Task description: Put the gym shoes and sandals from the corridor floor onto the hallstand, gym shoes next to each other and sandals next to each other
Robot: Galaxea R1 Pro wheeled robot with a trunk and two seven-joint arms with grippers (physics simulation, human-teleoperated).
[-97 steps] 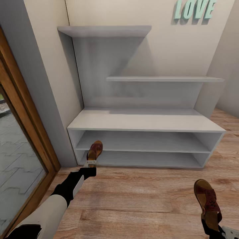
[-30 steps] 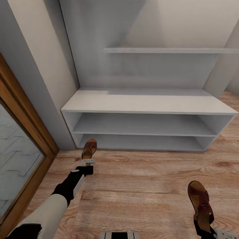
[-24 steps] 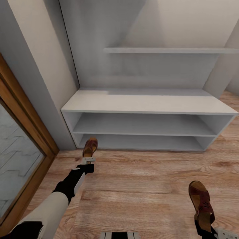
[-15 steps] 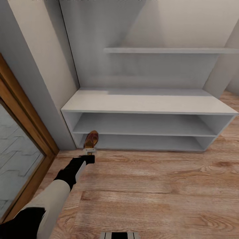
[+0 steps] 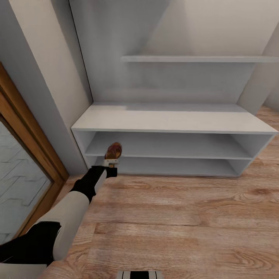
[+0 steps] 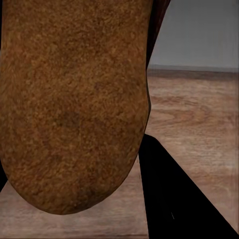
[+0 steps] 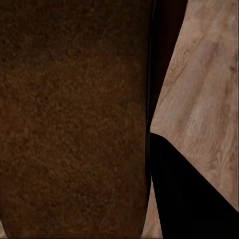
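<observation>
One brown sandal hangs toe-up in my left gripper, which is shut on its heel end. It is off the corridor floor, in front of the left end of the hallstand, level with the board between the two open shelves. I cannot tell whether it is inside the opening. In the left wrist view the tan sole sits close against a dark finger. The right wrist view shows the other sandal close against a dark finger, above floor planks. The gym shoes are out of view.
A wooden door frame with glass and a grey wall corner stand just left of the rack. An upper shelf juts from the back panel. The bench top and both open shelves hold nothing. A part of my base shows at the bottom.
My left arm has stretched forward and lifted its sandal from near the floor up to the rack's left shelf openings. The right arm with its sandal has left the head view.
</observation>
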